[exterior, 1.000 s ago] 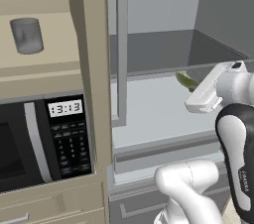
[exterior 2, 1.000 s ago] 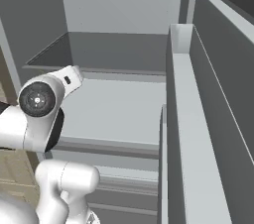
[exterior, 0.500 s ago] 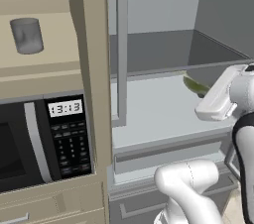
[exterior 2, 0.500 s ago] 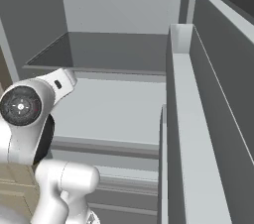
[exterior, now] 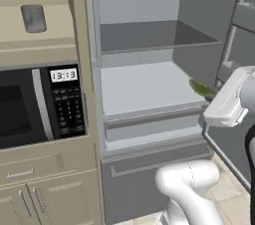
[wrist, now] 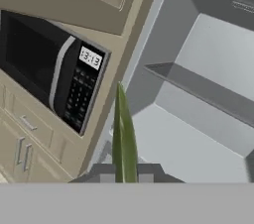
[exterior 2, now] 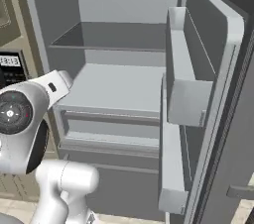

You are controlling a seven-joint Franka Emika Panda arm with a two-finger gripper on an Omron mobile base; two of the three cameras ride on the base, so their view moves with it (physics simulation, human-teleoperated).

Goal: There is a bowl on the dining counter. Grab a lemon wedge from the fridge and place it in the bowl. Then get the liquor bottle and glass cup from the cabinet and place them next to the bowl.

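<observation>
With the grey fridge [exterior: 149,84] open before me, my claw [wrist: 124,174] pinches the thin green lemon wedge [wrist: 123,139].

The lemon wedge [wrist: 123,139] is green, a thin sliver. The fridge [exterior: 144,89] is plain grey inside, its shelves paler. The microwave [exterior: 37,104] is black with a silver handle and black clock digits on white. The cabinets [exterior: 45,189] are beige.

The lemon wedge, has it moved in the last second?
Yes. Held in the pincer, the lemon wedge has come outward and to the right, off the fridge shelf.
</observation>
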